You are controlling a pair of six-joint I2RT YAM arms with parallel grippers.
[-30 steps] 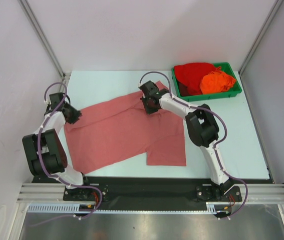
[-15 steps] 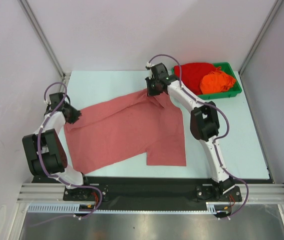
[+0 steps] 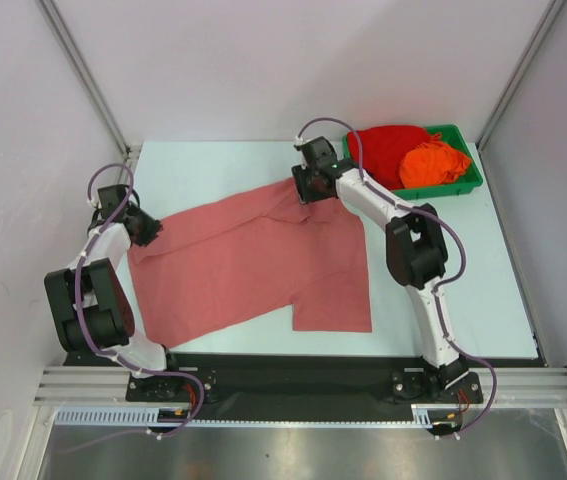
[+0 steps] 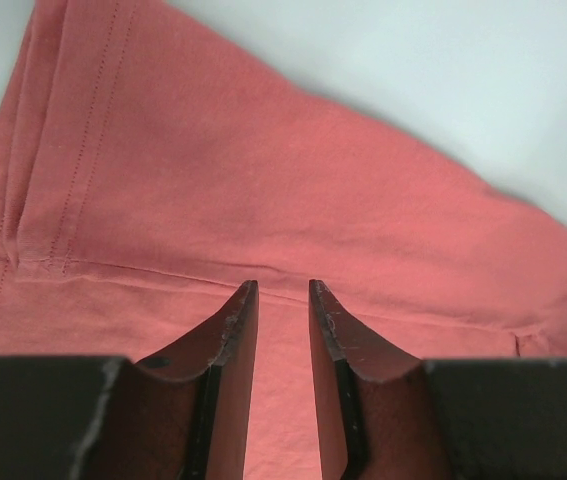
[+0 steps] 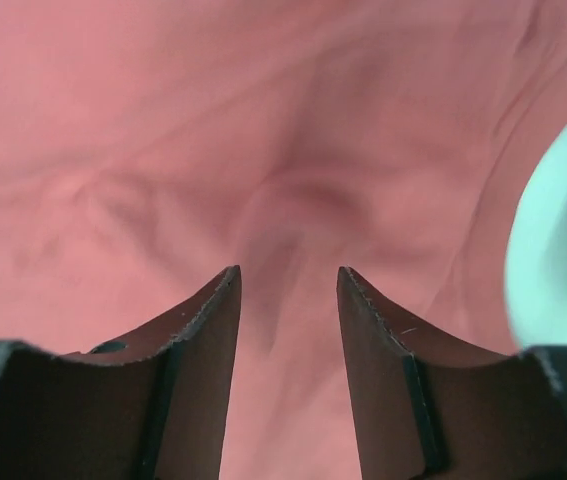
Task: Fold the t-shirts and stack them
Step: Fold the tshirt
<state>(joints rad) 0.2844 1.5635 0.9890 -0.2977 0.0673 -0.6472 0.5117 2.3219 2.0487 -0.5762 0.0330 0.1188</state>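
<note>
The salmon t-shirt lies spread over the middle of the table, one sleeve reaching toward the far right. My right gripper hovers over that far sleeve end, and in the right wrist view its jaws stand open above rumpled salmon cloth with nothing between them. At the shirt's left edge my left gripper hangs low; its jaws stand a little apart over the flat hemmed cloth and pinch nothing. The bright red t-shirt and the orange t-shirt lie bunched in the tray.
The green plastic tray stands at the far right corner, close to my right gripper. Bare pale table runs behind the shirt and along the right side. Grey walls close in on the left, back and right.
My right gripper pulled the shirt's far sleeve toward the back of the table, then opened and let it go. The left arm has not moved.
</note>
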